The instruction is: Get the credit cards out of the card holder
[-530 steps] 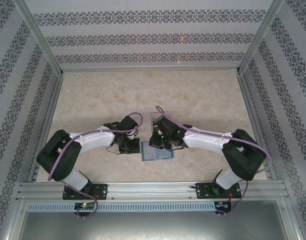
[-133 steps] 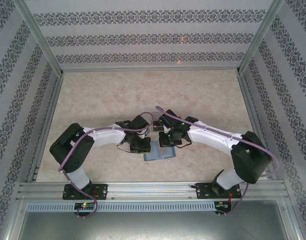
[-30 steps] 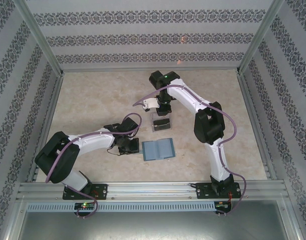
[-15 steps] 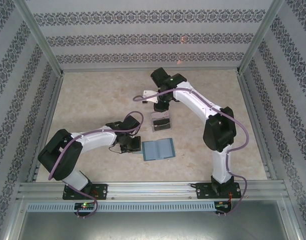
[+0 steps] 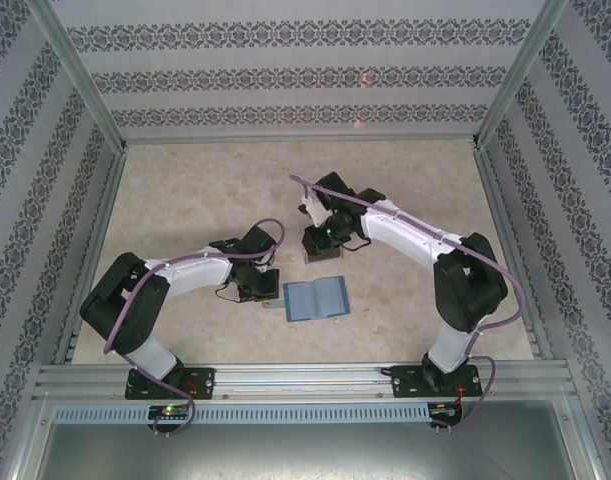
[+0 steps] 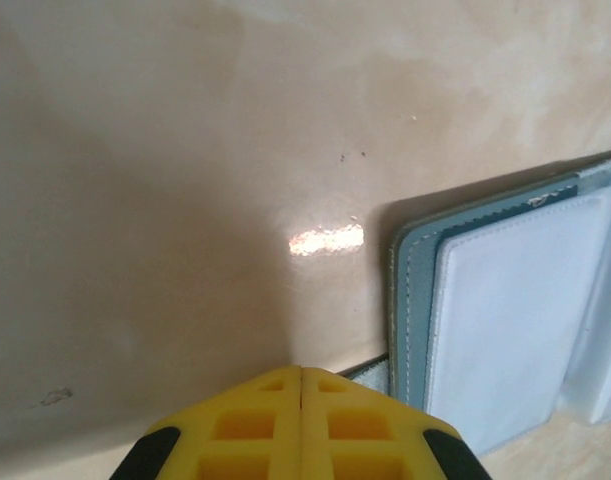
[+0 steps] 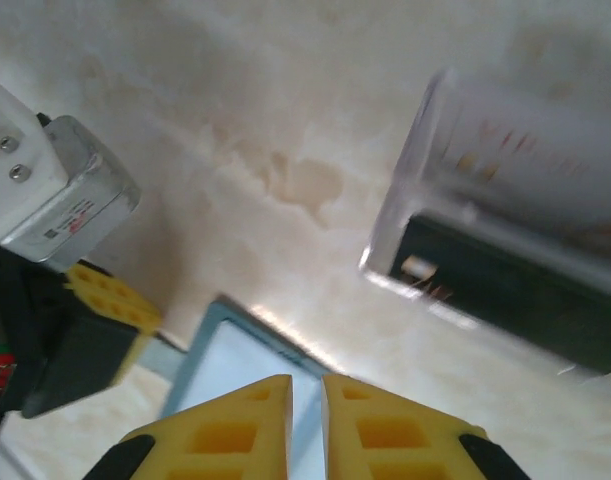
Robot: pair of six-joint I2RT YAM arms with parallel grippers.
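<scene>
Card holder: your teal wallet [image 5: 316,298] lies open and flat on the marbled table [image 5: 195,200]. It is towards the front, between the two arms, with its pale inner pockets facing up.
Left pincer: your left gripper [image 6: 301,378] sits low at the wallet's left edge, its yellow fingers pressed fully together. The small grey tab [image 6: 370,370] runs out right beside the fingertips. You cannot tell whether the tab is pinched between them.
Right pincer: your right gripper [image 7: 306,385] hangs above the table just behind the wallet. Its jaws are a narrow slit apart with nothing between them.
Tray: a clear plastic tray [image 7: 425,170] sits just behind the wallet without touching it. In the overhead view it is partly under the right gripper.
Credit cards: dark cards [image 7: 505,300] lie inside that tray. Blur hides how many there are.
</scene>
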